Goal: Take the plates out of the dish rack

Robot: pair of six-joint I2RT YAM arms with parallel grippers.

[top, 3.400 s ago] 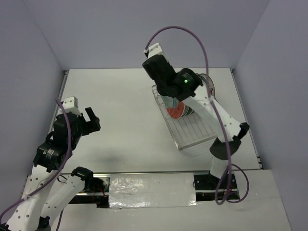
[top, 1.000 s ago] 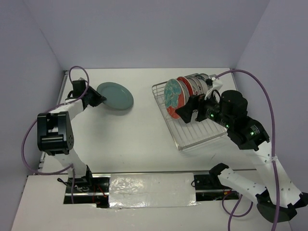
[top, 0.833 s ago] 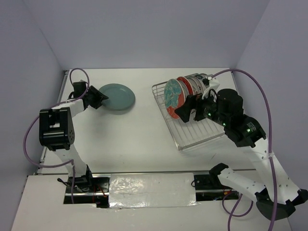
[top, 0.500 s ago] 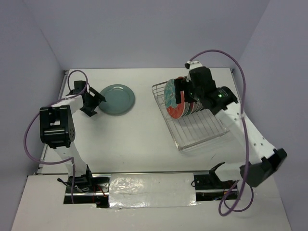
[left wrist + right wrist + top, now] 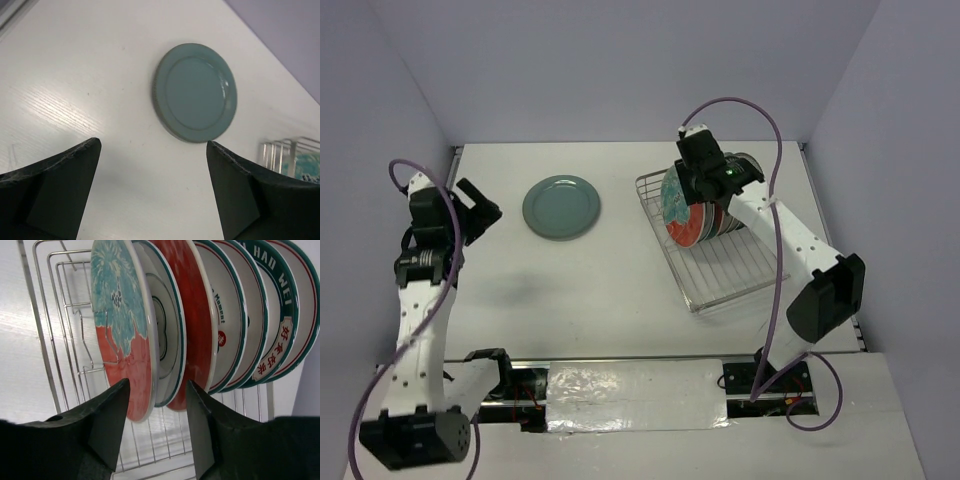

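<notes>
Plates [image 5: 120,340], glossy round discs, in wire dish rack [image 5: 730,270]; right gripper [image 5: 157,387] straddles two, grip unclear; left gripper [image 5: 152,145] splayed

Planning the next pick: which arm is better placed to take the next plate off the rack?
Right. The right pincer straddles the front plates' upper rims in the dish rack. The left pincer is open and empty, far across the table near the teal plate.

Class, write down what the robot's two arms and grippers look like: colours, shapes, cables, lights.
Both the left arm and right arm have white links with black joint housings, and a purple cable loops along each. A small green light sits near the right wrist. The left gripper and right gripper have matte black, wedge-shaped fingers.
</notes>
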